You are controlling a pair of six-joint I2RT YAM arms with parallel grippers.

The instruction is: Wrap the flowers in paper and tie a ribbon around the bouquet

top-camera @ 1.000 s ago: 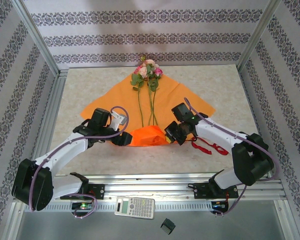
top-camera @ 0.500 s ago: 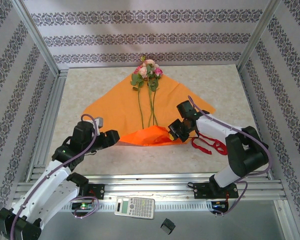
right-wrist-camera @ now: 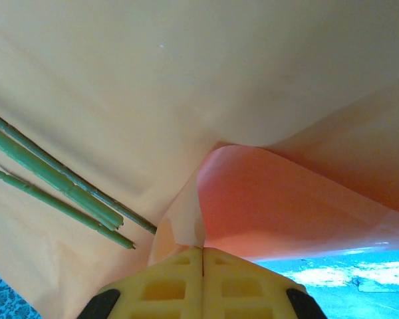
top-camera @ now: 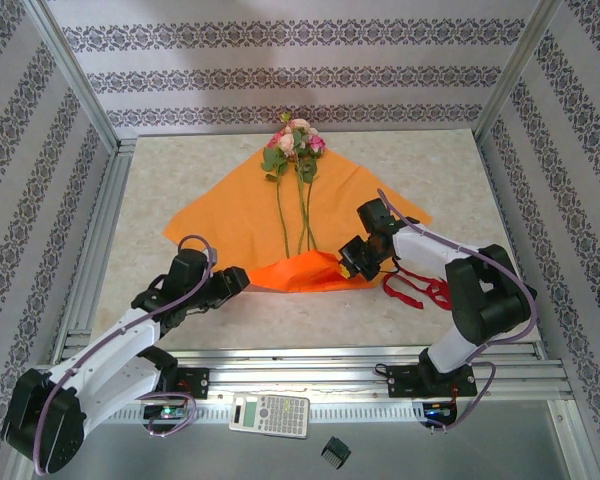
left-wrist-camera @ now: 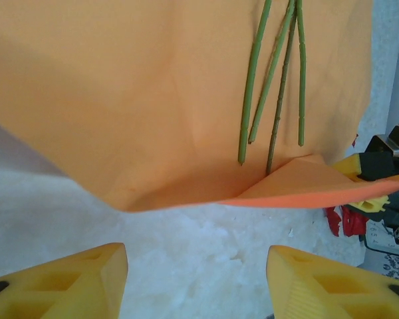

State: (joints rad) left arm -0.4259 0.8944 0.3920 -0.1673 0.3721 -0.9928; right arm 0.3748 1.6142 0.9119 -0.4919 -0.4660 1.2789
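Right gripper (right-wrist-camera: pixel 203 256) has its fingers pressed together on the paper (right-wrist-camera: pixel 253 66), holding the near corner up as a curled flap. Just to its left the flowers (top-camera: pixel 298 140) lie on the sheet, with the stem ends reaching the flap and one tip tucked out of sight under it. Left gripper (left-wrist-camera: pixel 196 266) has its fingers apart with nothing between them, over bare table (left-wrist-camera: pixel 186 232) just short of the paper's edge. To the right of the right gripper lies the ribbon (top-camera: pixel 420 290), partly covered by that arm.

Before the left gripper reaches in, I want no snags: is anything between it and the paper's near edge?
Nothing visible: bare table lies between the open left gripper and the paper. The stems lie farther in.
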